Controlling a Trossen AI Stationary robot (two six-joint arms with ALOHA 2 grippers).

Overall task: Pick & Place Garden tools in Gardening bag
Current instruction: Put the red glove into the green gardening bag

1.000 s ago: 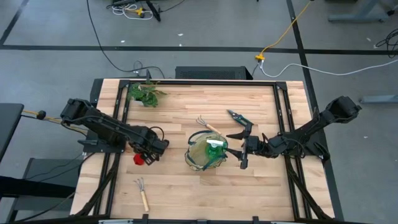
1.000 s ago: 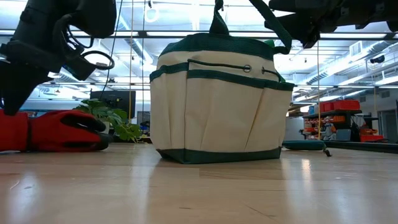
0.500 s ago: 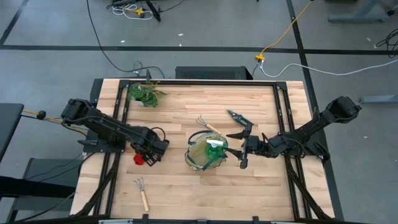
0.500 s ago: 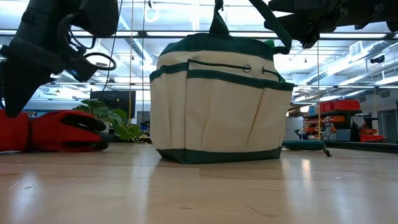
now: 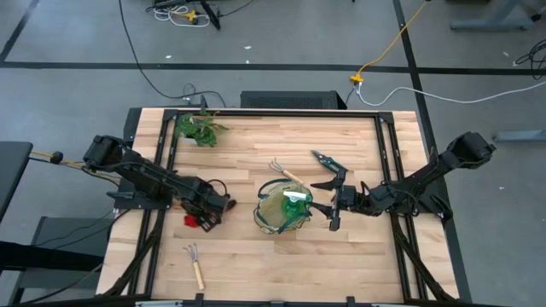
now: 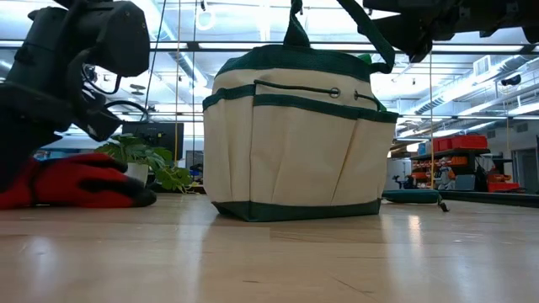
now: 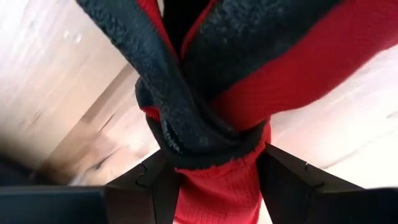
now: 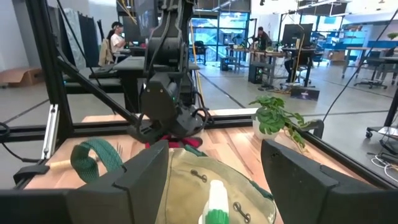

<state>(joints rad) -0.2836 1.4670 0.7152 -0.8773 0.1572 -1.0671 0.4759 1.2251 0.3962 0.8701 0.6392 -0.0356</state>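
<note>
The red gloves [image 5: 194, 221] lie on the table left of the cream-and-green gardening bag [image 5: 284, 211], which stands upright [image 6: 295, 143]. My left gripper [image 5: 203, 213] is open and down over the gloves, whose red and black fabric [image 7: 211, 112] fills its wrist view; its fingers stand on either side of a red knit part [image 7: 217, 190]. My right gripper [image 5: 332, 205] is open and empty just right of the bag. A green-and-white piece [image 5: 294, 199] sits inside the bag. One rake [image 5: 285, 173] lies at the bag's far side, another [image 5: 195, 264] near the front edge. The pruning shears [image 5: 328, 160] lie far right of the bag. My left gripper comes at the gloves from above, one finger [image 7: 155, 183] on each side of the red knit part [image 7: 217, 190]. The fabric fills the gap between the fingers; I cannot tell whether they touch it. The gloves lie on the table [image 6: 84, 181].
A leafy plant [image 5: 200, 128] stands at the far left of the table. Black frame rails [image 5: 162, 153] run along both sides. Bare wood lies in front of the bag [image 5: 290, 264]. People sit at desks in the room beyond [image 8: 115, 37].
My left gripper has gone down onto the red gloves and a little toward the table's near edge, so that it now covers part of them. The gloves stay on the table.
</note>
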